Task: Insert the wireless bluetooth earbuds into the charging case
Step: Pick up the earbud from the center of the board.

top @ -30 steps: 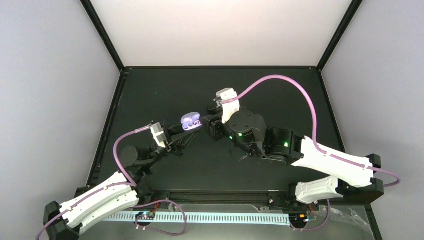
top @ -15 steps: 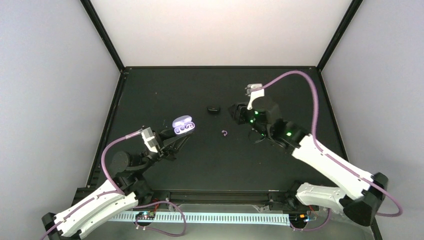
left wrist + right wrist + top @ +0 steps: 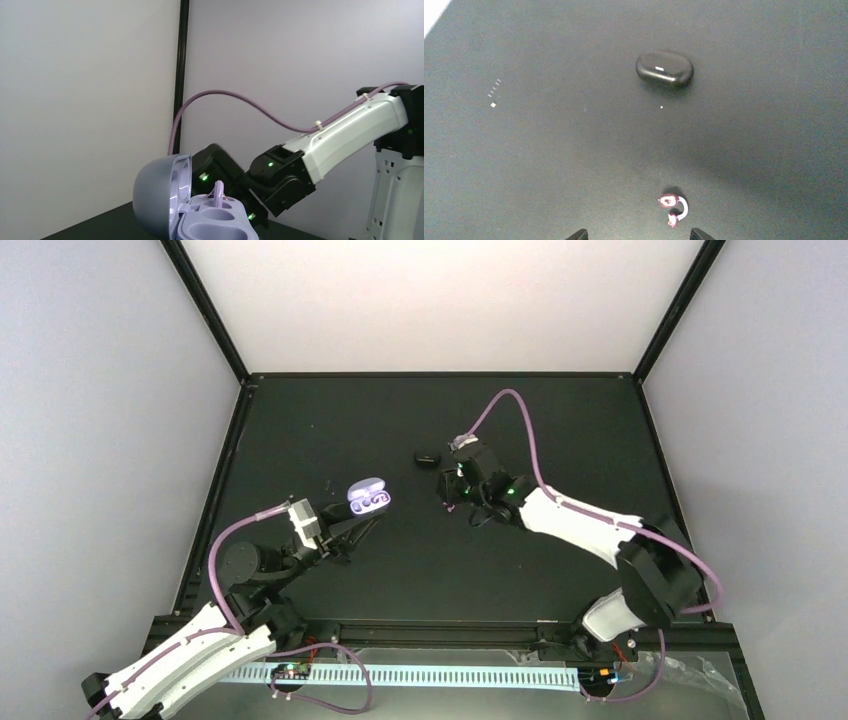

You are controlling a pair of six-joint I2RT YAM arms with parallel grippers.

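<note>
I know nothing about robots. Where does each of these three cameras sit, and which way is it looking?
Top external: fixed above and behind, looking down on the table; left arm and right arm show.
Left wrist: on the left arm, looking level past the open charging case to the right arm; own jaws unseen.
Right wrist: on the right arm, looking down at a black oval piece and an earbud; its jaws' tips at the bottom edge.
Shared: top and right wrist both show the black oval piece.
</note>
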